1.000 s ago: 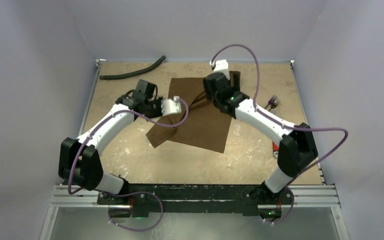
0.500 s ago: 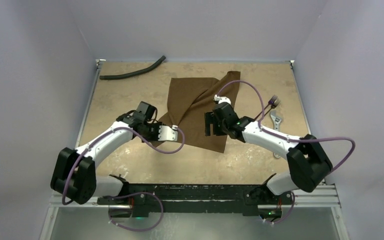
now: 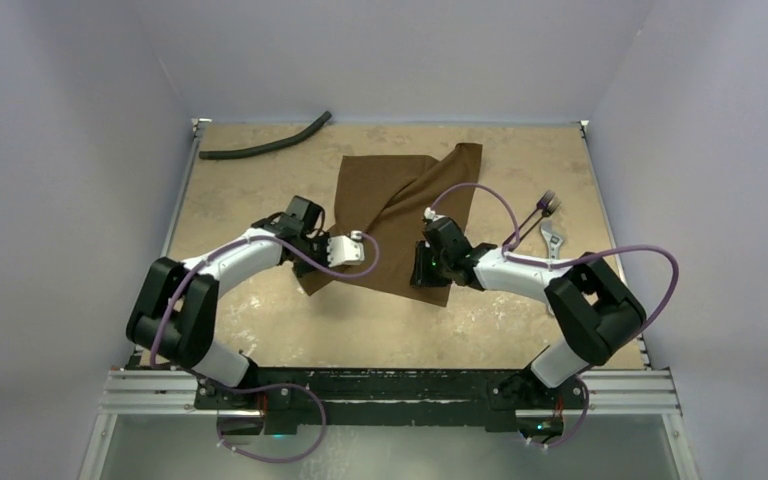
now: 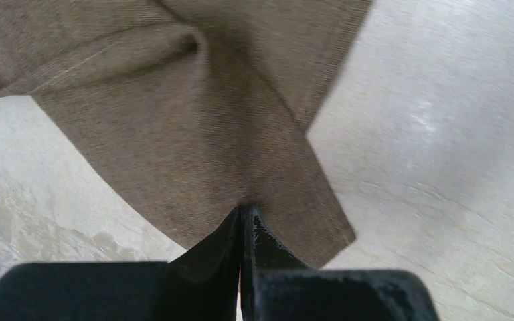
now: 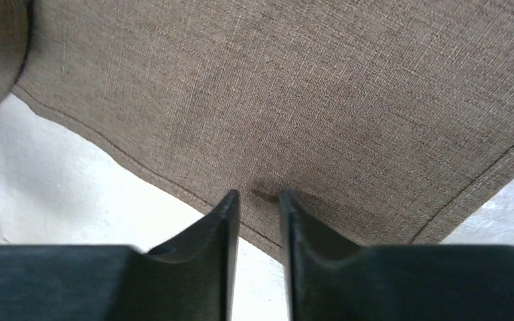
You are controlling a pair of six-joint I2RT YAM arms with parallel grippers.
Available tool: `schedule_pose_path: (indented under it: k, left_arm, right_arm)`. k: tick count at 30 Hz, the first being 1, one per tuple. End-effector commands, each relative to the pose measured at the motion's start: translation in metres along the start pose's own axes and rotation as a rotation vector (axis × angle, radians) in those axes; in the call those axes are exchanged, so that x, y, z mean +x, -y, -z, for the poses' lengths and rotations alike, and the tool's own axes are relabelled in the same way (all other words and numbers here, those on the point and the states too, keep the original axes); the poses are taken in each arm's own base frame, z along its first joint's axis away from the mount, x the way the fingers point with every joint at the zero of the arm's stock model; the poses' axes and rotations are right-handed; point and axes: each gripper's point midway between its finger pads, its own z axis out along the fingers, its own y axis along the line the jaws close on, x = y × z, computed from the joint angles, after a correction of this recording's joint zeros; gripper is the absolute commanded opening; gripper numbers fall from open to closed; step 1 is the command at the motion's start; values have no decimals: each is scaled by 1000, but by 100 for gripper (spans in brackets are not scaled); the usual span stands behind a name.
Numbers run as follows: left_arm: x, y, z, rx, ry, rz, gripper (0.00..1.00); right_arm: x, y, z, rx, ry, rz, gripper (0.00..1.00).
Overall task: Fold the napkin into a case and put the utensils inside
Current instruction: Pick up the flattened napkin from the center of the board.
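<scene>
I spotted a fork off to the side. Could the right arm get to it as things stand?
Probably yes: the fork lies uncovered beside that arm, nothing on it, though the right end effector is down at the napkin.

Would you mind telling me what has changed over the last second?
The right gripper drew back from the far edge of the napkin to its near right edge, jaws narrowing but still apart. The left gripper came nearer too and shut on the near left corner. The hose and utensils stayed put.
</scene>
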Motion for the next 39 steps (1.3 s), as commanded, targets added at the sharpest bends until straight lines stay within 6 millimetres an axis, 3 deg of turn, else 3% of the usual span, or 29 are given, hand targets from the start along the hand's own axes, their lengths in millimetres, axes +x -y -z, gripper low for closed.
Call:
schedule_pose_path:
  k: [1, 10, 11, 13, 16, 18, 22, 24, 32, 39]
  left_arm:
    - [-10, -38, 4, -55, 52, 142, 0]
    - [52, -76, 11, -177, -45, 278, 0]
    - [53, -78, 14, -176, -36, 290, 0]
    - [36, -74, 28, -135, 38, 286, 0]
    - [-3, -53, 54, -37, 151, 179, 11]
    - [-16, -29, 63, 10, 139, 32, 19]
    - [1, 26, 67, 88, 28, -342, 21]
    - [10, 45, 67, 100, 10, -513, 28]
    - [1, 59, 50, -83, 71, -895, 31]
    - [5, 64, 24, -33, 56, -967, 31]
  right_arm:
    - [25, 8, -6, 2, -76, -78, 27]
    - [44, 32, 10, 79, -85, -99, 27]
    - [47, 34, 12, 84, -89, -99, 27]
    - [47, 34, 15, 79, -82, -94, 29]
    - [31, 31, 20, 82, -37, -61, 46]
    - [12, 27, 27, 100, 15, -40, 54]
    - [-3, 14, 41, 80, 16, -10, 61]
    - [-6, 12, 42, 78, 11, 6, 62]
    - [0, 8, 28, 48, -18, 1, 61]
    - [4, 10, 24, 45, -21, -7, 60]
